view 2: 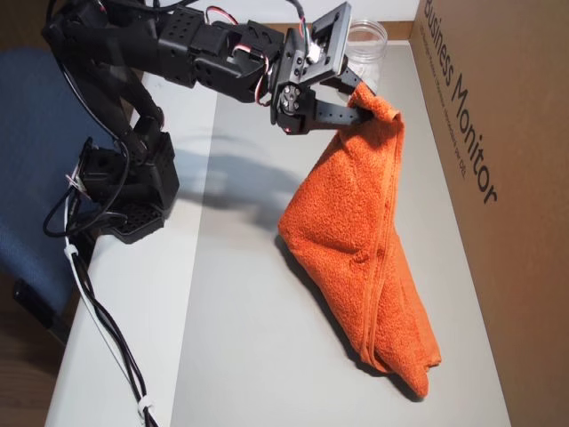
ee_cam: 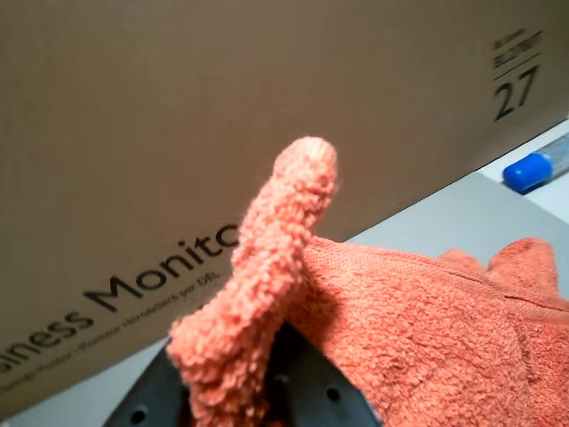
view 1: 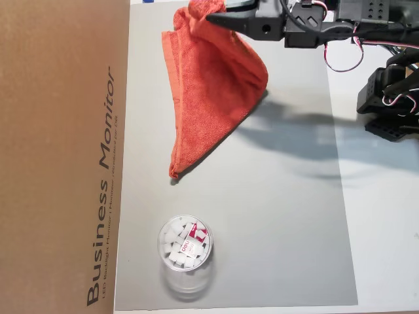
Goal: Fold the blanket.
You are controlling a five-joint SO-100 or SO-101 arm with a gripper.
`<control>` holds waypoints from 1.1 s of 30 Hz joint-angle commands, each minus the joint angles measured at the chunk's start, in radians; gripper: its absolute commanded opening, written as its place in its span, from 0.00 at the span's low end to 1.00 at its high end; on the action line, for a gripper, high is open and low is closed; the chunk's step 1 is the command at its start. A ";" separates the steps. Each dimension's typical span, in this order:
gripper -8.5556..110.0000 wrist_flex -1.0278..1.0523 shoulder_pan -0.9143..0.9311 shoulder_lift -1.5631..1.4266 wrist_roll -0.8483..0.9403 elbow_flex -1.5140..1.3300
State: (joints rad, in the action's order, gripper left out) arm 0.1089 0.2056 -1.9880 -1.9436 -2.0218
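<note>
The gripper [view 2: 369, 108] is clamped on 1 corner of the blanket [view 2: 356, 240], lifting it above the grey mat [view 1: 281, 216]; the rest drapes down in a folded wedge whose far tip rests on the mat, near the cardboard box [view 1: 59, 157] and a clear plastic jar [view 1: 185, 252]

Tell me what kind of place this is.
Probably a home or office desk used as a hobby robot bench: a monitor box, a blue chair, and a gripper lifting a blanket.
</note>
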 commanded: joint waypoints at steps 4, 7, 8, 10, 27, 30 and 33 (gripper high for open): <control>0.07 -0.023 -0.077 0.043 0.109 0.061; 0.07 -0.023 -0.115 0.080 0.160 0.061; 0.07 -0.023 -0.124 0.092 0.179 0.061; 0.07 -0.034 -0.141 0.120 0.222 0.063; 0.07 -0.261 -0.308 0.419 0.578 0.143; 0.07 -0.261 -0.331 0.482 0.614 0.202; 0.07 -0.261 -0.341 0.535 0.655 0.250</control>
State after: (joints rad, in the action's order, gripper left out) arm -0.1396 -0.1227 -1.4603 -1.3131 -1.8469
